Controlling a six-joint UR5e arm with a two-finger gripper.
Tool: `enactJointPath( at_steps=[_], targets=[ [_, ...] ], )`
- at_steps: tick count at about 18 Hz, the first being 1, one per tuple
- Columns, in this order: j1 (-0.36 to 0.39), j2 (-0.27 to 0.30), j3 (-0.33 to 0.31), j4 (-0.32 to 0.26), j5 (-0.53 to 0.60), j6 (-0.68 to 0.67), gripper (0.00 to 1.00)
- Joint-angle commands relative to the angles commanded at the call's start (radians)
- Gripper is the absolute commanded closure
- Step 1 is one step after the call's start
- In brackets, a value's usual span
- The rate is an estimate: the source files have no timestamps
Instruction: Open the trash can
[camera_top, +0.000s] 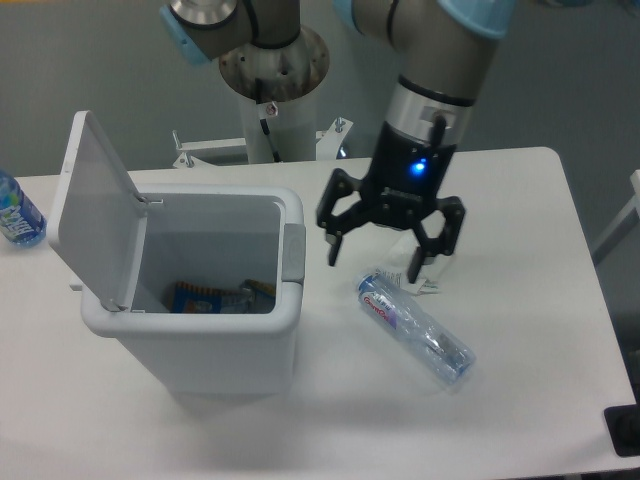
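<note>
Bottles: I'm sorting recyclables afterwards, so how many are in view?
2. One bottle lies on its side on the table right of the bin; another is cut off at the left edge. The bin may hide more.

Trash can (190, 340): white, grey latch (292, 252). Gripper (379, 260): black (blue light on its body). Bottle (415, 328): clear, red-and-blue label. Second bottle (15, 212): blue. Worktop (520, 300): white. Arm (430, 80): grey, light-blue caps.

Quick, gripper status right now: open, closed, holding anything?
Gripper: open, fingers spread, holding nothing. It hangs above the table between the trash can and the plastic bottle, touching neither.
</note>
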Motion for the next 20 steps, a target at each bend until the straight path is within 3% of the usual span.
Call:
enactJointPath(
  at_steps=[2,8,13,16,20],
  targets=[
    [0.045,-0.045,0.012,0.031,0.008,0.034,0.0],
    [0.081,-0.109,0.066,0.037,0.102,0.098,0.0],
    [0.167,-0.178,0.066,0.028,0.229,0.34,0.0],
    [0.175,-0.216,0.089,0.029,0.296,0.417,0.0],
    [0.174,-0.224,0.061,0.025,0.357,0.497,0.0]
  ],
)
